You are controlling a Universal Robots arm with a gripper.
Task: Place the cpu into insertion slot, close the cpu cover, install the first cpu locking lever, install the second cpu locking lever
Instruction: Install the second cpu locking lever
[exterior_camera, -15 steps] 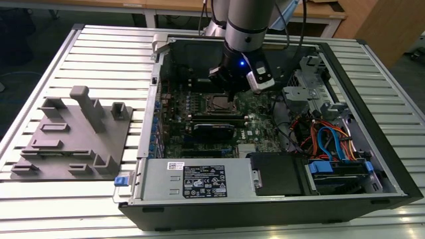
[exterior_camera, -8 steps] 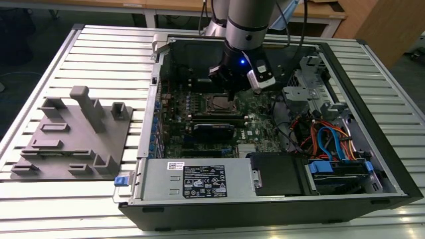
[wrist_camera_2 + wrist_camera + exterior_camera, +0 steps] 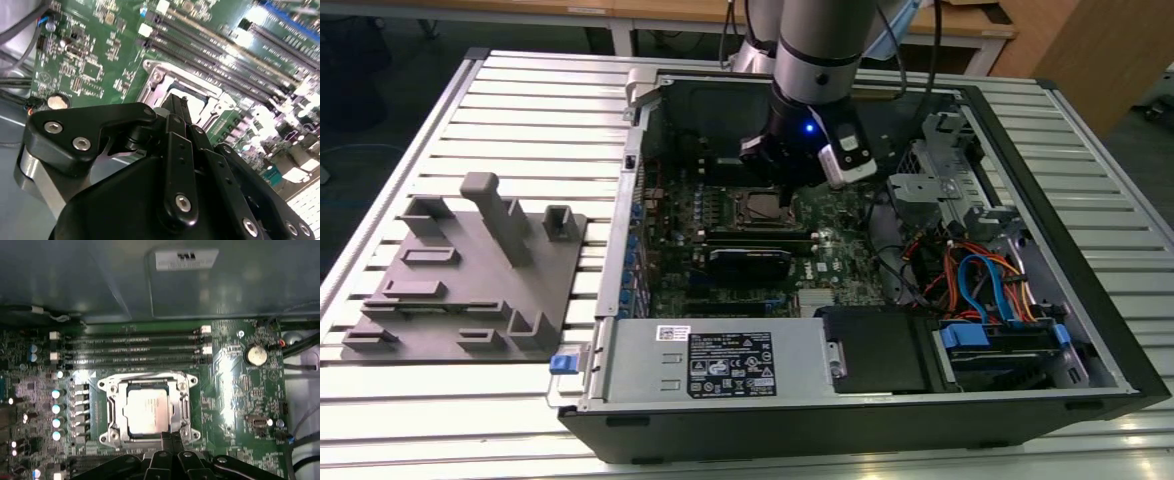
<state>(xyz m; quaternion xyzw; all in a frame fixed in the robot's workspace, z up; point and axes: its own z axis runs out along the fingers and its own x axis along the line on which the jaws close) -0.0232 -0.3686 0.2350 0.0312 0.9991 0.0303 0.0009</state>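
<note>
So in the exterior view the arm is reaching down into the open computer case (image 3: 1067,330), and the gripper (image 3: 783,205) sits right at the edge of the insertion slot (image 3: 754,207) on the green circuit board (image 3: 720,270). Over on the exterior view's left there's a grey fixture tray (image 3: 467,270) on the slatted table (image 3: 400,120), well away from the action.

Second wrist view is mostly black gripper linkage. The fingers (image 3: 176,107) look pressed close together, tips down at the silvery cpu cover (image 3: 172,80). I can't make out anything pinched between them, and whether the tips actually touch the metal is hard to call from here.

First wrist view is the useful one. The cpu (image 3: 146,411) is lying flat inside the slot with its silver top showing through the cover's (image 3: 175,405) window, so the frame plate looks to be down over it already. The fingertips (image 3: 172,432) sit at the edge of the socket frame, just beside the chip.

My guess: chip placement is done, cover's closed or nearly so, and we're at the locking lever stage. That calls for hooking a thin wire lever and pushing it down and under its catch without scraping the board or the memory slots (image 3: 135,347) nearby.
</note>
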